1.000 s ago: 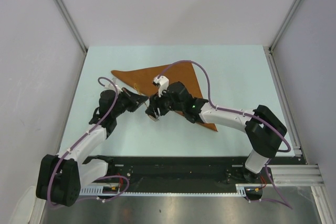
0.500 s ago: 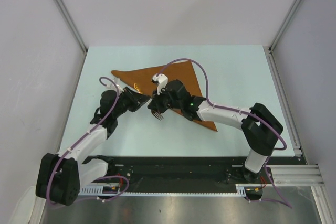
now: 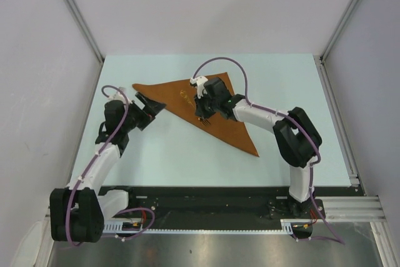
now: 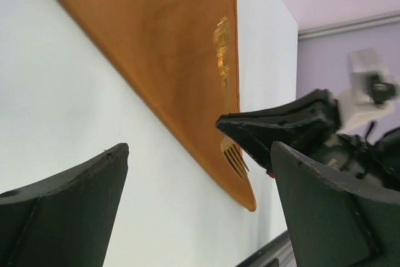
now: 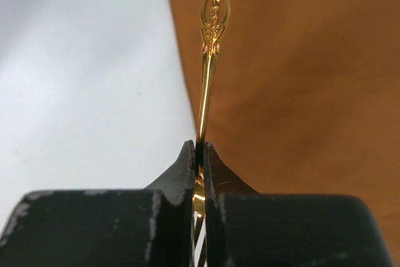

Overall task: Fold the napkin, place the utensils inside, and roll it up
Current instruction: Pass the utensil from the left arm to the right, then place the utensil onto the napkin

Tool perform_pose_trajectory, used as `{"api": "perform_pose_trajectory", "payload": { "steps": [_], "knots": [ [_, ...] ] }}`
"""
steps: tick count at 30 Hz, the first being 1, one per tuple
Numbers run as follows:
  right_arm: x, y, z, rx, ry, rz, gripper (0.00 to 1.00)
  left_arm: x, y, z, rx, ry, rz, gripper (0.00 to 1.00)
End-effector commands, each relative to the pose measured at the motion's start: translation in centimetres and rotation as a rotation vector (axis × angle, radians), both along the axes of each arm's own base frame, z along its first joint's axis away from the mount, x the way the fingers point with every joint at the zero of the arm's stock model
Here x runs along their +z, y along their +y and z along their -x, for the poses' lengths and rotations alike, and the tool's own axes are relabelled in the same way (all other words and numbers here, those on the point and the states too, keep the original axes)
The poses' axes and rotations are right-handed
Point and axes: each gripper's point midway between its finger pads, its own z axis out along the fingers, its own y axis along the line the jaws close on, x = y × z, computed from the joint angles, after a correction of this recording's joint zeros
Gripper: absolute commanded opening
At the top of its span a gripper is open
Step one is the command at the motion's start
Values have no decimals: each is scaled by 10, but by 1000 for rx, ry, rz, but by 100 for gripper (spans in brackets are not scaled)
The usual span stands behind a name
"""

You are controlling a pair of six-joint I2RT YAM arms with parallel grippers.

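Fork (image 5: 209, 60): clamped near its tines in the right fingers (image 5: 187, 162), over the folded napkin (image 3: 237, 130), just inside its near edge.
Axis: the handle runs far-left from the grip, along that edge.
Left fingers (image 3: 152, 105): spread wide, empty, by the napkin's left corner.
Change: the left fingers have let go and drawn back; the right arm has carried the fork from over the worktop (image 3: 281, 85) onto the cloth.

The left gripper (image 4: 197, 154) has its two dark fingers spread wide at the bottom of the frame, with nothing between them. Beyond, the rust-orange napkin (image 4: 156, 42) lies flat on the pale table (image 4: 69, 104). The gold fork (image 4: 223, 54) is over the napkin, its neck hidden behind the right gripper (image 4: 237, 130) and its tines showing below.
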Motion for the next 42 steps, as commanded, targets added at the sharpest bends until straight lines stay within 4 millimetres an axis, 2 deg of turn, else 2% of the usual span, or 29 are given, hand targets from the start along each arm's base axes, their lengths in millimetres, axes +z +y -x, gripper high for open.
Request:
{"api": "perform_pose_trajectory", "payload": {
  "steps": [1, 2, 3, 4, 5, 6, 7, 9, 11, 13, 18, 20, 21, 25, 35, 38, 42],
  "knots": [
    [-26, -1, -5, 103, 36, 119, 0, 47, 15, -23, -36, -179, -189, 100],
    [-31, -1, -7, 119, 33, 139, 0, 49, 21, -28, -24, -181, -236, 100],
    [-28, 2, -12, 129, 21, 139, 0, 50, 23, -28, -35, -154, -271, 100],
    [-40, 2, -11, 140, 40, 161, 0, 48, 25, -30, -62, -162, -320, 100],
    [-41, 3, -13, 158, 32, 170, 0, 39, 26, -28, -78, -123, -337, 100],
    [-40, 4, -16, 165, 30, 174, 0, 43, 26, -30, -83, -130, -347, 100],
    [-49, 5, -16, 177, 46, 186, 0, 42, 26, -29, -91, -134, -357, 100],
    [-49, 8, -21, 198, 43, 196, 0, 42, 25, -28, -95, -141, -354, 100],
    [-60, 8, -23, 217, 68, 207, 0, 42, 24, -28, -102, -141, -350, 100],
    [-56, 12, -25, 244, 66, 207, 0, 41, 24, -28, -108, -137, -350, 100],
    [-66, 11, -31, 264, 80, 242, 0, 37, 23, -28, -120, -124, -340, 100],
    [-63, 11, -37, 270, 73, 242, 0, 36, 22, -28, -124, -122, -333, 100],
    [-70, 9, -38, 272, 92, 253, 0, 36, 22, -28, -126, -121, -333, 100],
    [-76, 7, -43, 282, 109, 264, 0, 35, 22, -28, -128, -119, -329, 100],
    [-84, 3, -54, 290, 125, 288, 0, 32, 20, -28, -139, -112, -310, 100],
    [-87, 2, -55, 297, 133, 299, 2, 31, 19, -28, -143, -109, -306, 100],
    [-91, 0, -56, 296, 139, 316, 11, 31, 19, -28, -145, -108, -301, 100]
  ]
}}
